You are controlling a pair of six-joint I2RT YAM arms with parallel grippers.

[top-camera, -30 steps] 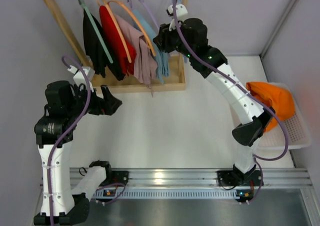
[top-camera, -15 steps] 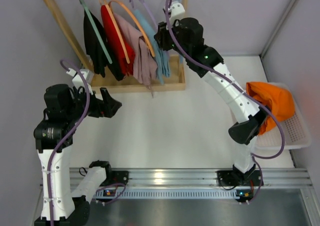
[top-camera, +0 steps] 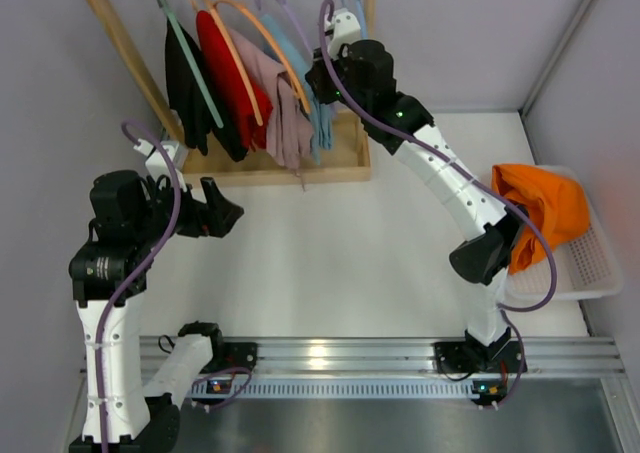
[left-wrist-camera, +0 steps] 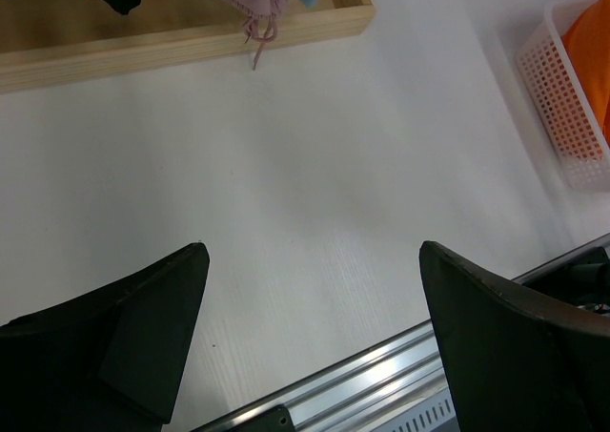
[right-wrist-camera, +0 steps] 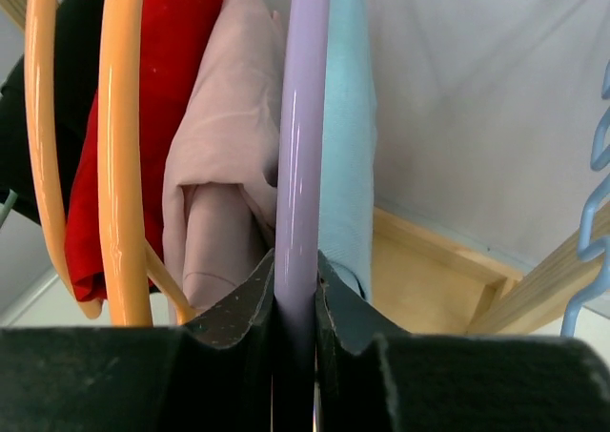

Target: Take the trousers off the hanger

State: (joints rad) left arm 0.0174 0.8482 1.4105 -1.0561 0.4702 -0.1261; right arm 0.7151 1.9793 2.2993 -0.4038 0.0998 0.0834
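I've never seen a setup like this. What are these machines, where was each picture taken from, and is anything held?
These are two white-and-black robot arms, left and right, bolted to a white table. One picture looks down from above; the other two come from wrist cameras. The right gripper is shut on a thin lavender hanger carrying soft light blue trousers on a wooden rack. The left gripper hangs open over the table, holding nothing. A white basket at the right holds bright orange cloth.

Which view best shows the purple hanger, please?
The right wrist view: the hanger runs up the middle, clamped in the right gripper. The top view shows only its thin loop; the left wrist view misses it.
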